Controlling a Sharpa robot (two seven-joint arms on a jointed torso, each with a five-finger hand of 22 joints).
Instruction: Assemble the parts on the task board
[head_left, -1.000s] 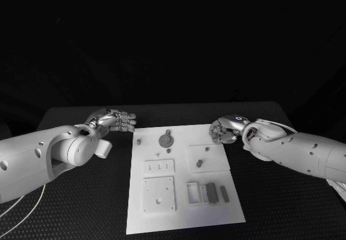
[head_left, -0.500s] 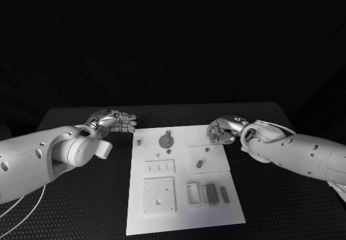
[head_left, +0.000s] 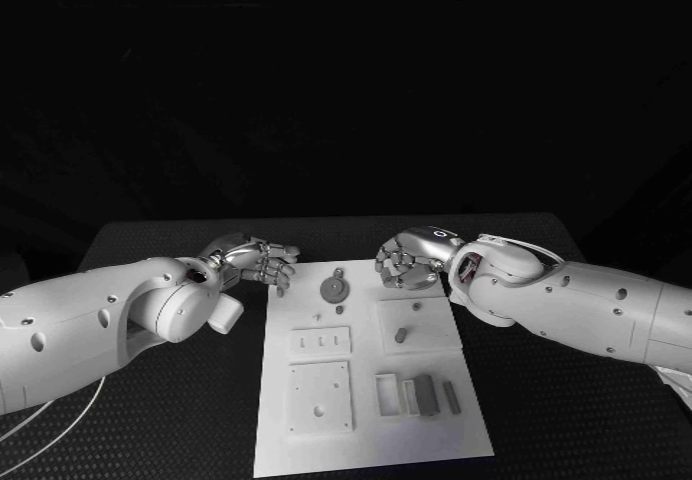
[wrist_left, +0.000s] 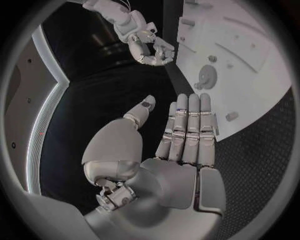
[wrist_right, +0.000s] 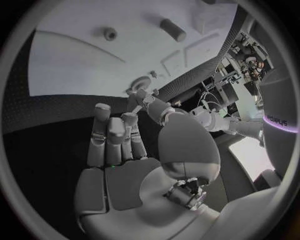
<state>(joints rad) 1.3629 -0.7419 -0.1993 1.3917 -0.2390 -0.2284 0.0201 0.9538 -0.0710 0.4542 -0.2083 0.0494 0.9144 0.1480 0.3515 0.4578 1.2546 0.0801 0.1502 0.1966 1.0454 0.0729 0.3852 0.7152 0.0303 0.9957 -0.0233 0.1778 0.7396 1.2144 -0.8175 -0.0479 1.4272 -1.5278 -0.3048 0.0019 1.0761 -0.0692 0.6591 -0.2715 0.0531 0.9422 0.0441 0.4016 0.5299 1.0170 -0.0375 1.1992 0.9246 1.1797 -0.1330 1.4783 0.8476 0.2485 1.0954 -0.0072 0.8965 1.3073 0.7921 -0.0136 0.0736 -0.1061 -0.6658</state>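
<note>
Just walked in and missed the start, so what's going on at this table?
A two-armed robot is set to assemble small grey parts on the white task board, and one is already picked up. The left robot hand hovers by the board's far left corner, fingers apart and empty. The right robot hand hangs over the board's far edge, holding a small part. A round disc part lies between them, and the bar-shaped parts sit near the front.
</note>
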